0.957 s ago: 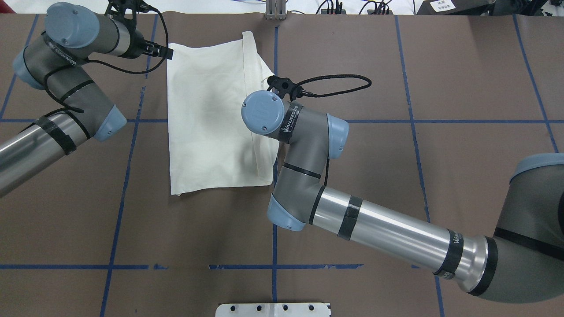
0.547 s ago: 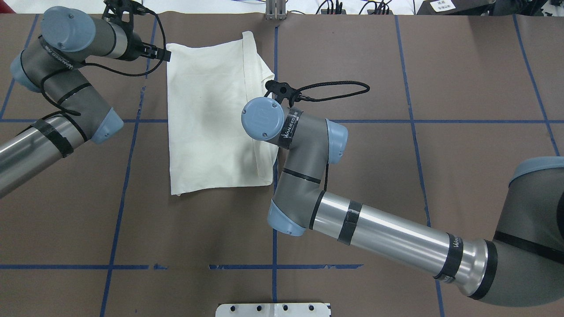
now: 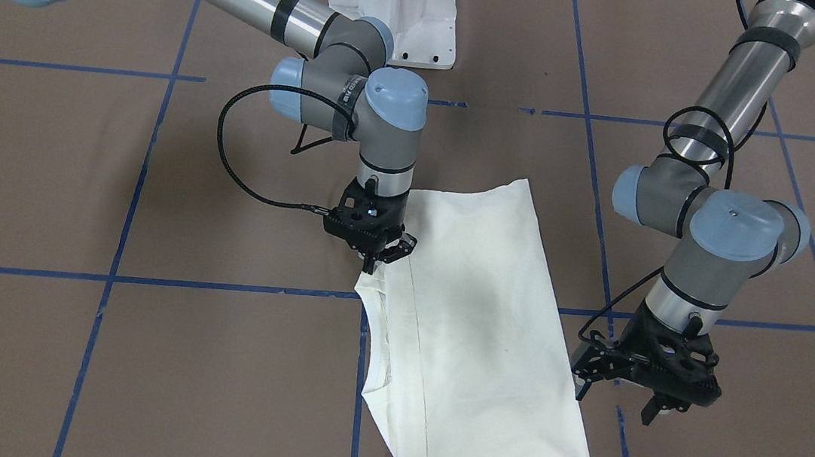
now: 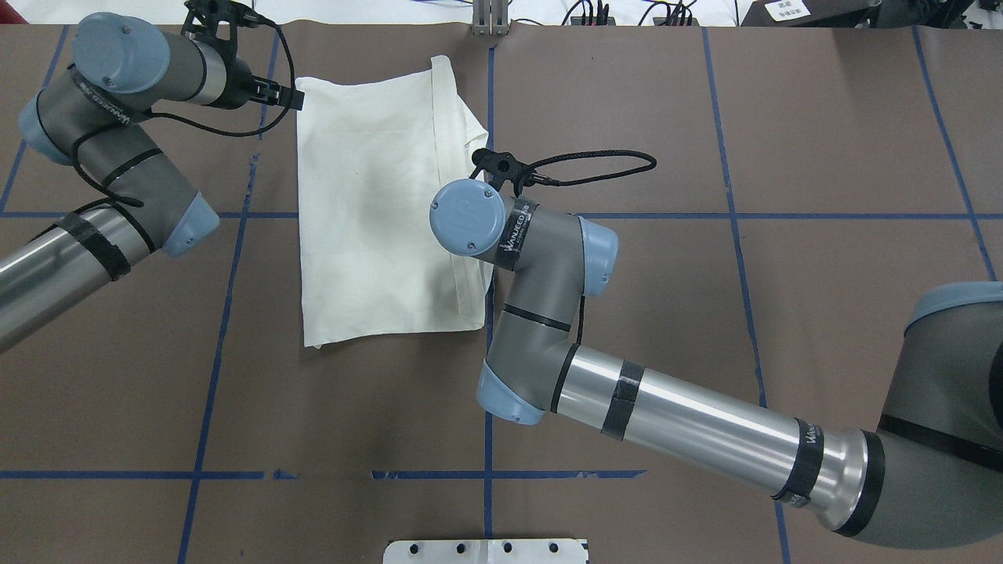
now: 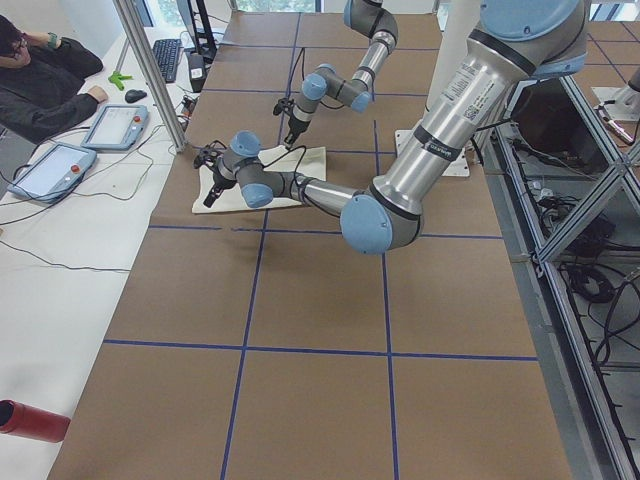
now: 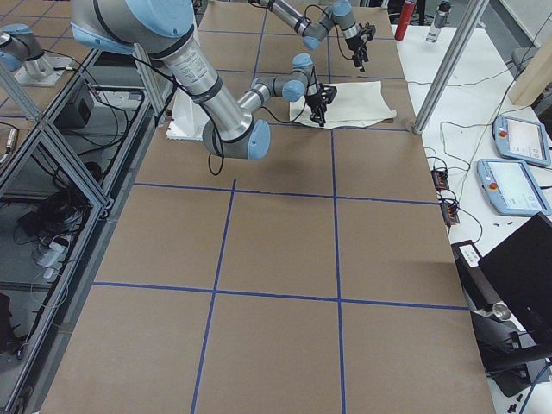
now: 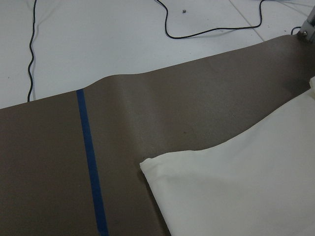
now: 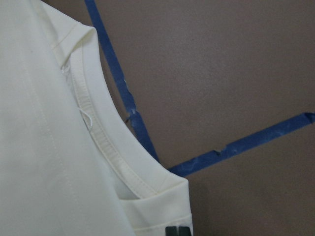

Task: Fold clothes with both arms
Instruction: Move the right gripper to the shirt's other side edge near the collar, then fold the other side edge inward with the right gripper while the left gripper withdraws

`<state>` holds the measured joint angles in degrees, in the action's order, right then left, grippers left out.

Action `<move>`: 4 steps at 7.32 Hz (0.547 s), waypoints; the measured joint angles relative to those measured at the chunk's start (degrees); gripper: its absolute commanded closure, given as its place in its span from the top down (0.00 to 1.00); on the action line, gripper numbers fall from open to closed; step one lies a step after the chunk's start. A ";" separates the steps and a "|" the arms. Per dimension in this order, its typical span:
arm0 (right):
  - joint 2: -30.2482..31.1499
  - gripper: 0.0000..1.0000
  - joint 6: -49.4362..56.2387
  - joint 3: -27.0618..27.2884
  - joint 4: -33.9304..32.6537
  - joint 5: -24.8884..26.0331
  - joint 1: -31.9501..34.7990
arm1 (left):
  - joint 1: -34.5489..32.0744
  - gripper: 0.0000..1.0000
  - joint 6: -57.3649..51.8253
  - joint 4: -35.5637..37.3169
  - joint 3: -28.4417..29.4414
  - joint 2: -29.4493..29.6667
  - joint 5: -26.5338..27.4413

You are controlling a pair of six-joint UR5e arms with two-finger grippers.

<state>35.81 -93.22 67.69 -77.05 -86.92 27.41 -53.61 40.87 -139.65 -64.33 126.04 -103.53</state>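
Observation:
The cream-white shirt [image 4: 368,204] lies folded into a long rectangle on the brown table; only plain cloth shows, no print. My right gripper [image 3: 379,258] is closing on the shirt's edge beside the collar and that corner still lies on the table. In the right wrist view its fingertips [image 8: 177,231] are closing on the cloth below the collar band [image 8: 98,132]. My left gripper [image 3: 616,400] is open and empty, just off the shirt's long edge near its far corner [image 7: 147,164]. In the overhead view it [image 4: 294,97] stands beside that corner.
Blue tape lines [image 4: 486,474] grid the brown table cover [image 4: 705,313]. The white pedestal base [image 3: 394,0] stands at the robot's side. An operator [image 5: 40,80] and tablets [image 5: 110,125] are past the table's far edge. My right arm's cable [image 4: 595,160] loops over the table.
My left gripper has drawn back a little from the shirt's far corner. My right wrist has shifted slightly toward the robot, now closing on the collar-side edge. The shirt has barely moved.

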 measured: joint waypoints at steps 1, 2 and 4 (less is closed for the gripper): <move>0.05 0.00 0.05 0.06 -0.02 0.00 -0.10 | 0.07 1.00 0.02 -0.03 0.00 0.00 0.00; 0.15 0.00 0.35 0.30 -0.09 -0.08 -0.11 | 0.15 1.00 0.08 -0.07 0.00 0.00 0.00; 3.31 0.00 1.17 4.65 -0.32 -0.52 -0.03 | 0.29 1.00 0.18 -0.10 0.00 0.01 0.00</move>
<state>39.13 -92.05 72.34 -77.37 -87.44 27.37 -53.32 41.05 -139.74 -64.34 126.05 -103.54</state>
